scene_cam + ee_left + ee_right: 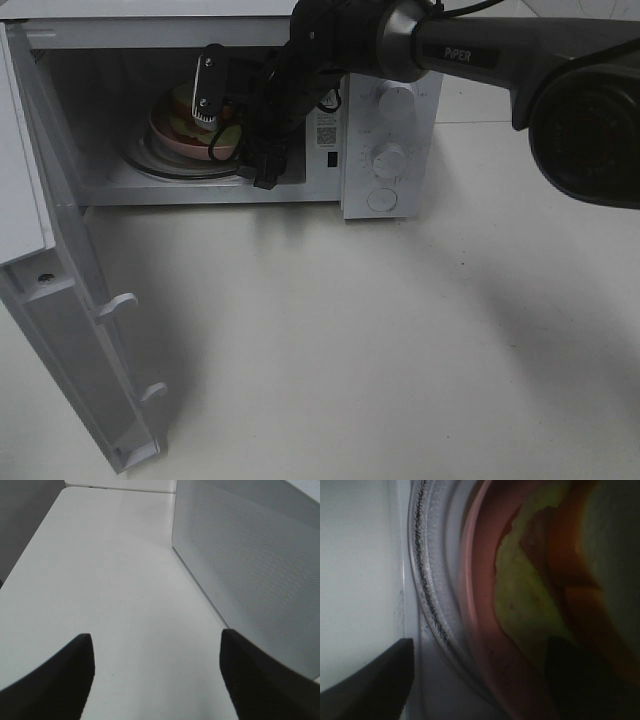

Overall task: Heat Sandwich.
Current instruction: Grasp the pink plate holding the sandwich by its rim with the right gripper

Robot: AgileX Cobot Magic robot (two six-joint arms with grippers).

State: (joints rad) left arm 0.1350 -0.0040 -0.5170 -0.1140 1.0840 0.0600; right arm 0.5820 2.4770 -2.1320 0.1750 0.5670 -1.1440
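While the right gripper (477, 650) stands at the mouth of the cavity with its jaws spread and pinching nothing, holdings are listed as follows.

Table (100, 570): beneath the left gripper (156, 640), whose jaws are spread wide and empty. Flat, matt, off-white. No hazard judged here.

Microwave (385, 150): frames the right gripper above, below and at both sides. Its perforated side wall is just beside the left gripper. Risk: a wrist raised on the way out would likely strike the cavity roof. White box, smooth walls, round dials.

Door (60, 330): behind the right gripper and off to one side, swung fully out. Risk: heating cannot begin while it hangs open. Flat white panel with two hooked latches.

Turntable (427, 595): under the right gripper. Risk: a nudge could spin or unseat it. Clear glass disc with a ridged rim.

Plate (480, 605): on the turntable, its rim between the jaws. Risk: a catching finger could drag it off centre. Round, pink, glossy.

Sandwich (530, 595): on the plate, under one finger; contact cannot be told. Risk: a dragging finger would shear the layers. Soft white bread, crinkled green lettuce, red-orange filling.
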